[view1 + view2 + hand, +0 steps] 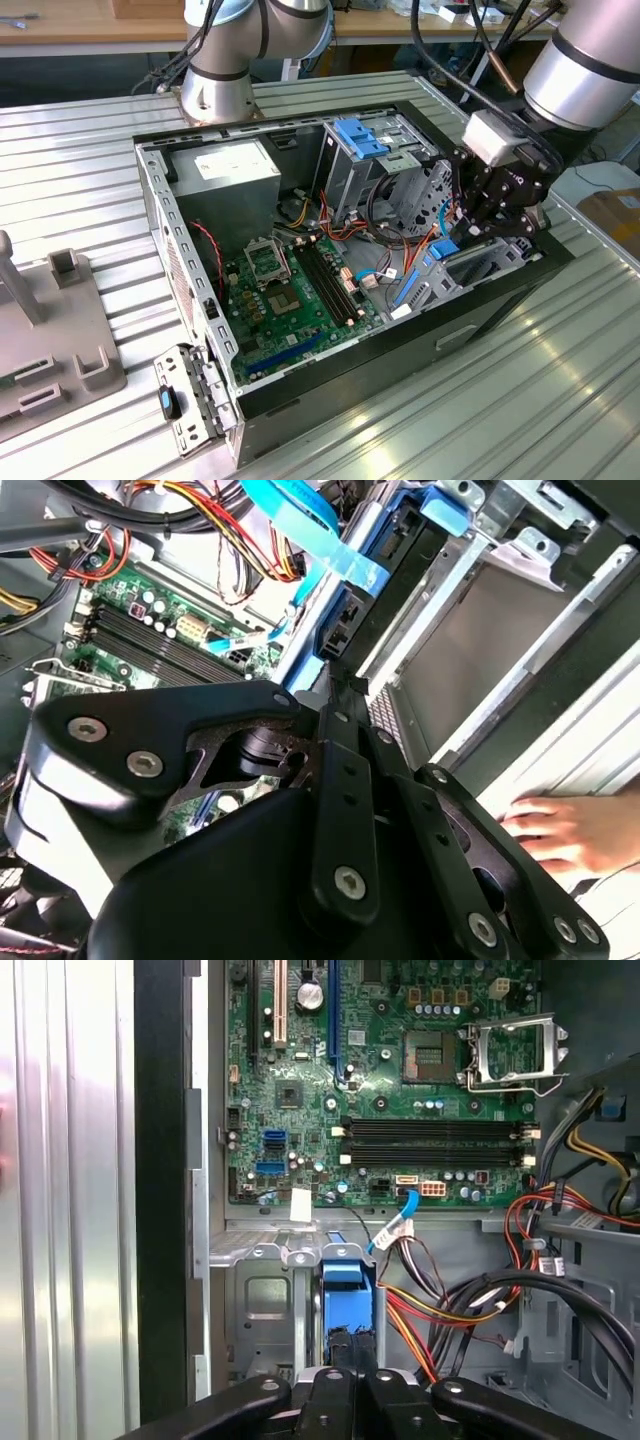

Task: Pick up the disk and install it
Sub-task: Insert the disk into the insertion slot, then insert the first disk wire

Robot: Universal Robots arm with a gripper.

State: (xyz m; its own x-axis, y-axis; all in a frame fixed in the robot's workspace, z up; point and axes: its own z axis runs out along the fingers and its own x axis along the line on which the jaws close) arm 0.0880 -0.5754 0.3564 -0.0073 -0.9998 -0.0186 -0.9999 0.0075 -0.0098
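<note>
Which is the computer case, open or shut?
Open: the case has no side panel, so the motherboard lies exposed.

A work surface of ribbed, silvery metal panels (500, 400) is spread across the exterior view, and bright light is reflected along its grooves towards the exterior view's right. Behind it, a light wooden bench (90, 25) is set along the far edge, with deep shadow beneath. A grey moulded fixture (50, 340) is placed on the panels at the exterior view's left, and a brown cardboard box (615, 215) is seen at the right edge.
</note>
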